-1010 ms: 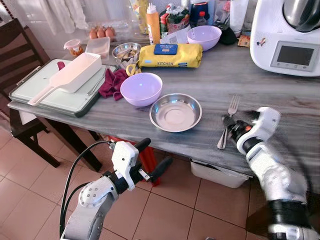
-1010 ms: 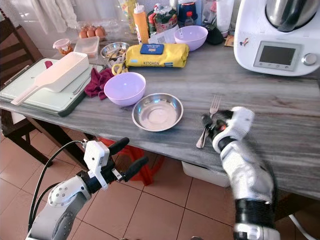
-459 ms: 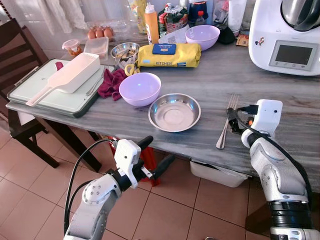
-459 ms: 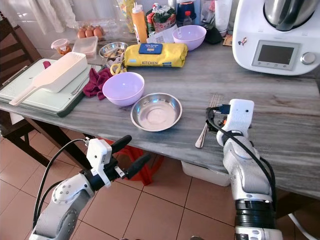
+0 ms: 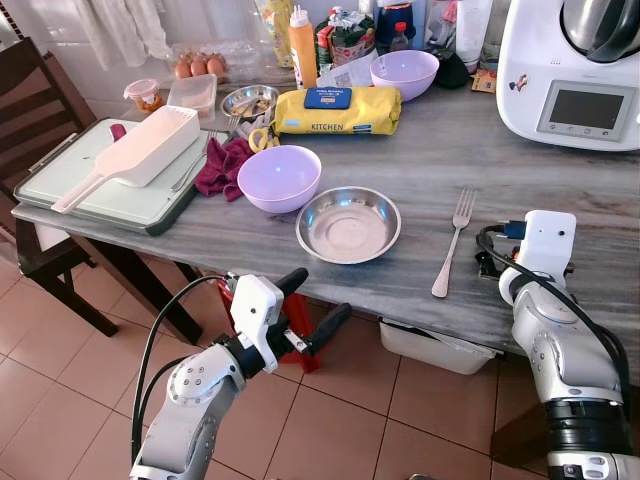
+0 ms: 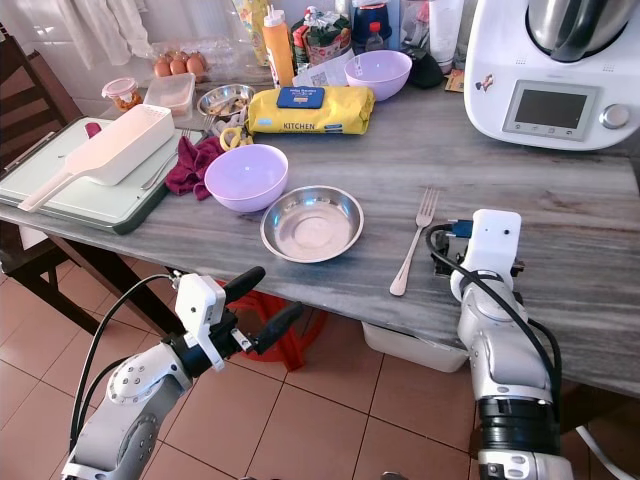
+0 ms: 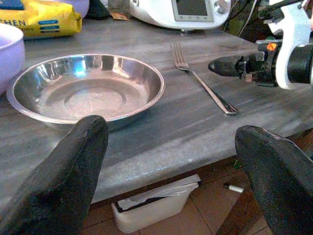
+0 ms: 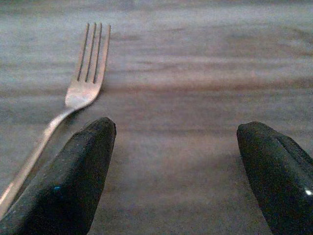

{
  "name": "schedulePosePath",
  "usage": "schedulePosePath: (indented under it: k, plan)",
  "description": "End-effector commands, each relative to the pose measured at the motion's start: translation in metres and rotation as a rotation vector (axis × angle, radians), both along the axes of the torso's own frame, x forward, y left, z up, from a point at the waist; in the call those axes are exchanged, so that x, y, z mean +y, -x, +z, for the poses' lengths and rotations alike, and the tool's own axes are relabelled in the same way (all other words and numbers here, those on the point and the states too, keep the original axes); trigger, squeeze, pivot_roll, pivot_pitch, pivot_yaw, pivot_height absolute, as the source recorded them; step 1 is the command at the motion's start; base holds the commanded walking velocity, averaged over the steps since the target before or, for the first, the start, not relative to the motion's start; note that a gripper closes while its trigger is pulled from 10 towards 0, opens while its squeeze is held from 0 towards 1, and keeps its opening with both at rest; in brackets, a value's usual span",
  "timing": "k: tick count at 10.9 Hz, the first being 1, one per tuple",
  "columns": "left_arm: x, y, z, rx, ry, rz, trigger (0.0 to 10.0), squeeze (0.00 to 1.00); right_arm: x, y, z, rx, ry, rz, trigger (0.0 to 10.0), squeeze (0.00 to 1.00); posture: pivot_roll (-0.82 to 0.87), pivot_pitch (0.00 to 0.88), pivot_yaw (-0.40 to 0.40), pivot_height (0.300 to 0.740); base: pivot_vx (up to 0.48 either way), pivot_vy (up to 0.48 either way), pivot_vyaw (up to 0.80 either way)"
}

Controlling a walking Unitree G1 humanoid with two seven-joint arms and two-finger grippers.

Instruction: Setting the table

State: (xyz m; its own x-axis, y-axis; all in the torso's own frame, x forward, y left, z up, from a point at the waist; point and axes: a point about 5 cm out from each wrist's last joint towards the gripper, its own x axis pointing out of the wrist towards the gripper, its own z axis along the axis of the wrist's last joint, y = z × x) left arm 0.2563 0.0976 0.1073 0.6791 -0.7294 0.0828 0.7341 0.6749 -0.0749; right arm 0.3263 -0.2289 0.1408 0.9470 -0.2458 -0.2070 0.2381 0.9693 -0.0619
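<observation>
Fork [image 5: 454, 239] lying flat on grey streaked table [image 5: 420, 170], tines toward the far side, handle toward the near edge, just right of steel dish [image 5: 349, 223]; placement judged a place setting beside the dish. Right gripper [image 8: 176, 166] low over the tabletop just right of the fork, fingers [image 8: 73, 171] spread wide, holding nothing, fork beside one finger, not between. Left gripper [image 5: 310, 305] just off the near table edge, jaws wide, empty, facing the dish. Fork slim, polished metal, four tines; dish shallow, round, reflective; lilac bowl [image 5: 281, 176] smooth, probably plastic; table surface matt, wood-grained
</observation>
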Motion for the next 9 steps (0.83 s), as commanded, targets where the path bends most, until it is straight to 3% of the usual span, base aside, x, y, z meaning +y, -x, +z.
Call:
schedulePosePath:
  k: [1, 7, 9]
  plan:
    - [0.004, -0.001, -0.003, 0.006, -0.017, 0.015, 10.0, 0.0, 0.002, -0.003, -0.001, 0.003, -0.015, 0.003, 10.0, 0.27, -0.12, 0.111, 0.129, 0.74, 0.0, 0.0, 0.0]
    - [0.005, 0.004, -0.002, 0.012, -0.008, -0.081, 10.0, 0.0, 0.002, -0.023, -0.004, 0.036, 0.043, 0.04, 10.0, 0.27, -0.1, 0.112, 0.125, 0.74, 0.0, 0.0, 0.0]
    - [0.004, 0.005, -0.003, 0.016, -0.004, -0.092, 10.0, 0.0, 0.014, -0.03, -0.006, 0.037, 0.022, 0.097, 10.0, 0.27, -0.1, 0.111, 0.127, 0.74, 0.0, 0.0, 0.0]
